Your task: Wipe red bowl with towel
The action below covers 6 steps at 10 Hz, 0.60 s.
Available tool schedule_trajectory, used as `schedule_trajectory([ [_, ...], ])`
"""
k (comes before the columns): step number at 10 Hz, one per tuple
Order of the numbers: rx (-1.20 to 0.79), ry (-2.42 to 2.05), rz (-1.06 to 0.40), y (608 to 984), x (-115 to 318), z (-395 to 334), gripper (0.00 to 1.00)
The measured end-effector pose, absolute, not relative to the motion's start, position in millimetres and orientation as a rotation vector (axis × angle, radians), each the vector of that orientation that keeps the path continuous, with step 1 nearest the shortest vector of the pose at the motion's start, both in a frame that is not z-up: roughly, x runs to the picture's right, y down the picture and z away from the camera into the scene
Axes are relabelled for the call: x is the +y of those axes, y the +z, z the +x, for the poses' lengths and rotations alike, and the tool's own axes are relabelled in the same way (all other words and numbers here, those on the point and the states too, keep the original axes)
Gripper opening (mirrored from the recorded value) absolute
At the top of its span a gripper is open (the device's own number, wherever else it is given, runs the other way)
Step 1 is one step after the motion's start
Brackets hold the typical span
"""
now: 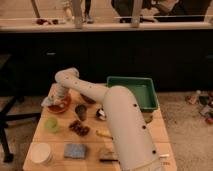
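The red bowl [61,106] sits at the far left of the wooden table [45,140]. A pale towel [51,100] lies across the bowl's rim and inside, under the arm's end. My gripper [56,98] hangs from the white arm that reaches left over the table, and it is down at the bowl on the towel.
A green bin [134,91] stands at the table's right back. A green cup [51,124], a dark cup [80,111], a white lidded bowl [41,153], a blue sponge [75,150], a banana [103,133] and dark snacks [79,128] lie on the table. A chair [7,120] stands left.
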<state>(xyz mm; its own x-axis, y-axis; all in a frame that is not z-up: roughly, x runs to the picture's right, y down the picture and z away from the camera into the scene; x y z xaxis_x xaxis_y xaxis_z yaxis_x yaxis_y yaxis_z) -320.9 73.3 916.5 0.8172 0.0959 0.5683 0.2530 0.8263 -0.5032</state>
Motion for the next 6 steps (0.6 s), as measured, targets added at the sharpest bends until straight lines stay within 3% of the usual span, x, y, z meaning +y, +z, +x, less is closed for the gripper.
schedule_trajectory([
  [3, -0.615, -0.099, -0.583, 894, 65, -306, 0.00],
  [6, -0.573, -0.073, -0.590, 905, 63, -285, 0.00],
])
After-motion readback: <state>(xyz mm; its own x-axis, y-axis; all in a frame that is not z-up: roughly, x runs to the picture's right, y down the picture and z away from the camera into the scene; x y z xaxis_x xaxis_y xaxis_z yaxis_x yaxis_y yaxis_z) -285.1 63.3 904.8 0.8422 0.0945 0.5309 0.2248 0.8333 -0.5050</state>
